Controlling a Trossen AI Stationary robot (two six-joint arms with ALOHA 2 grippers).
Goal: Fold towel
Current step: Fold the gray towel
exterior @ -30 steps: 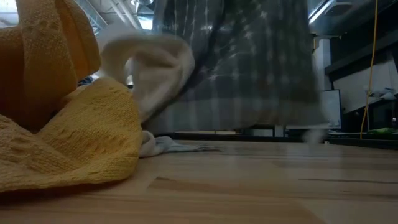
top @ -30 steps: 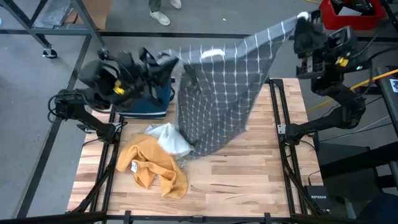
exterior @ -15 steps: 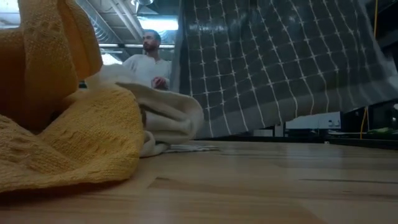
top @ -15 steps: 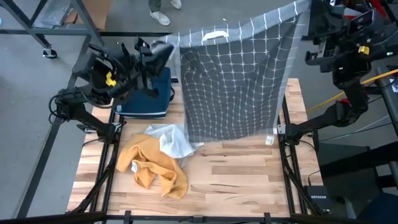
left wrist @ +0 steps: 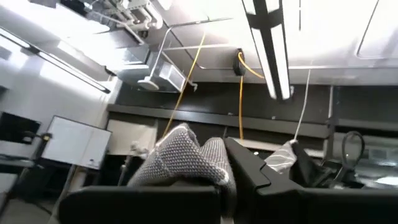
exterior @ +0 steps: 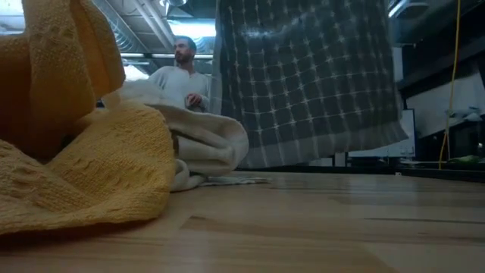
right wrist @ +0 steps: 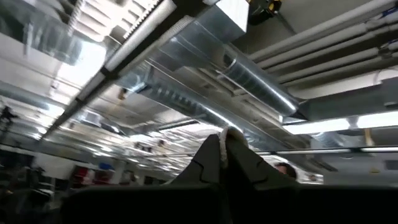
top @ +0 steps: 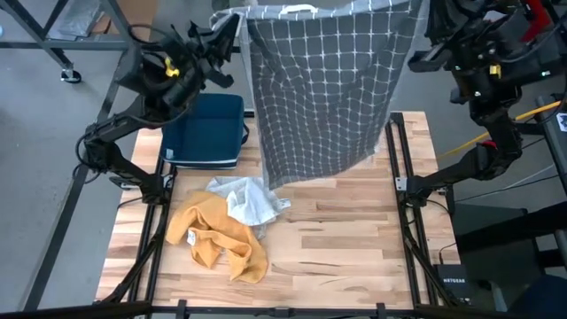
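A grey towel (top: 328,89) with a white grid hangs as a flat sheet over the far half of the table. It is stretched between my two raised grippers. My left gripper (top: 229,22) is shut on its upper left corner, and my right gripper (top: 420,27) is shut on its upper right corner. In the low view the towel's lower edge (exterior: 318,155) hangs clear above the wooden table top (exterior: 318,220). My left gripper pinches the towel's upper left corner (left wrist: 186,155) between its two fingers, and the cloth is bunched into a wad there. The fingers slant upward from the table's left side. The towel hangs below, clear of the table. My right gripper pinches the towel's upper right corner between its two fingers; only a thin edge of cloth (right wrist: 222,142) shows between the fingertips. The fingers slant upward from the table's right side. The top hem (top: 337,9) runs nearly straight between the two holds.
A crumpled yellow towel (top: 217,235) and a whitish cloth (top: 246,199) lie on the table's left half. A dark blue open fabric bin stands at the far left. A person (exterior: 182,76) stands beyond the table. Bare wood lies at the near right.
My left gripper has gone toward the table's far edge with its corner, and my right gripper has turned about. The towel, slanted and bunched a second ago, has spread out into a flat hanging sheet. Its lower end has swung from the left toward the middle.
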